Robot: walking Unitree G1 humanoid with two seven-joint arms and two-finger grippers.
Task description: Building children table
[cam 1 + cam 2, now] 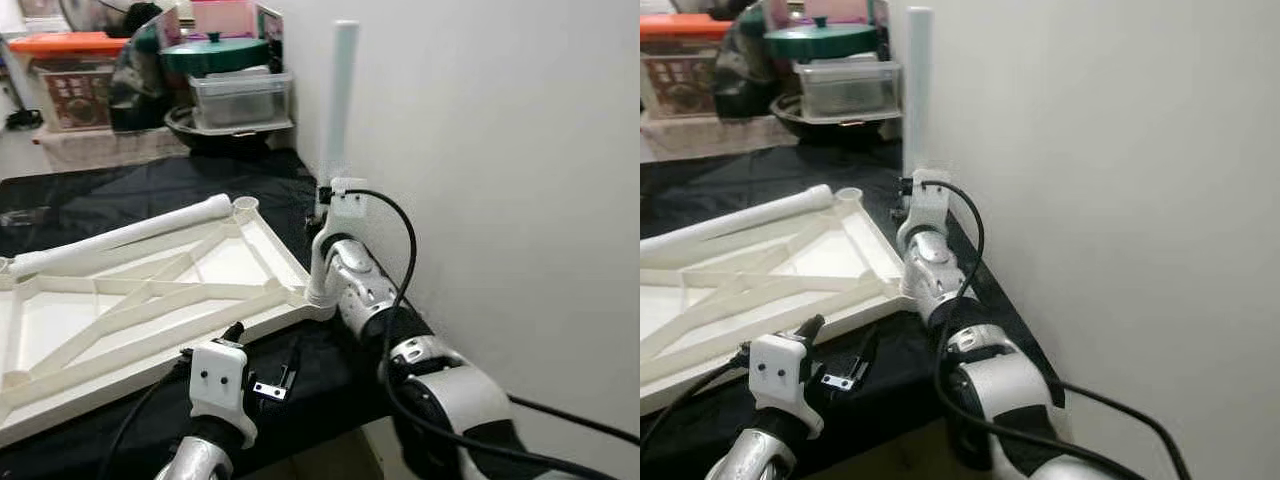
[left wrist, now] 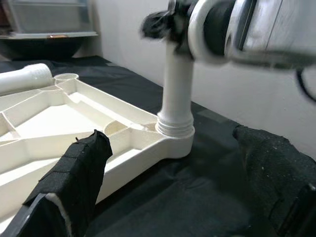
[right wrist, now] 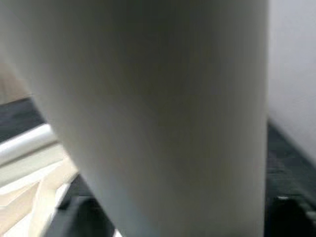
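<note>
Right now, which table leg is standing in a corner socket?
The leg by the wall, upright in the tabletop's near corner, held by the right gripper. The other leg lies flat across the frame.

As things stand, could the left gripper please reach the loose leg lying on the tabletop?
Probably yes. The left gripper hovers open at the tabletop's near edge, and the loose leg lies across the far side with only low ribs between. The right gripper, holding the upright leg, stays clear.

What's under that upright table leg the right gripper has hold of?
The upright leg stands in the corner socket of the upside-down white tabletop, which lies on a black cloth. The right gripper grips the leg. How deep it sits is hidden by the socket.
</note>
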